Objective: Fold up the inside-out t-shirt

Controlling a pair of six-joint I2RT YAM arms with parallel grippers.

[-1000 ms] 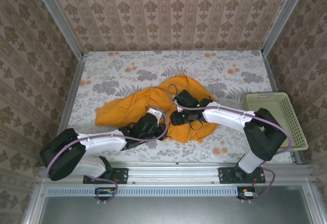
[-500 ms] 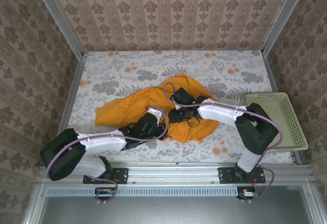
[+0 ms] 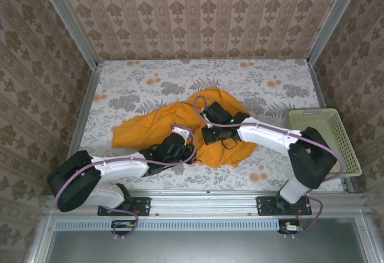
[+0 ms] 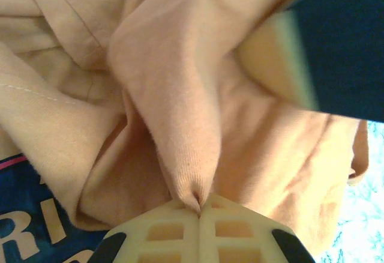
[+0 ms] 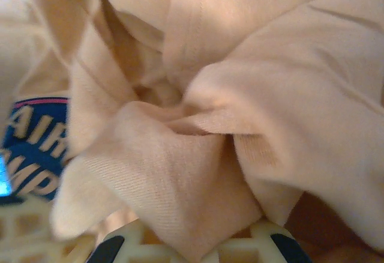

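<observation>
Since half a second ago, your right arm has swung its elbow back out to the right, and the right gripper (image 3: 213, 134) has slid slightly right on the cloth. The left arm matches its earlier pose. The t-shirt (image 3: 150, 128) lies crumpled at the middle of the counter (image 3: 138, 86). Its long axis runs left to right, and most of it lies left of and beyond both grippers. The left gripper (image 4: 198, 202) is pinched tight on a ridge of fabric. The right gripper, just beside it, is clamped on a bunched fold. The cloth is mustard with seams showing, and a blue print (image 5: 30, 149) peeks out.
</observation>
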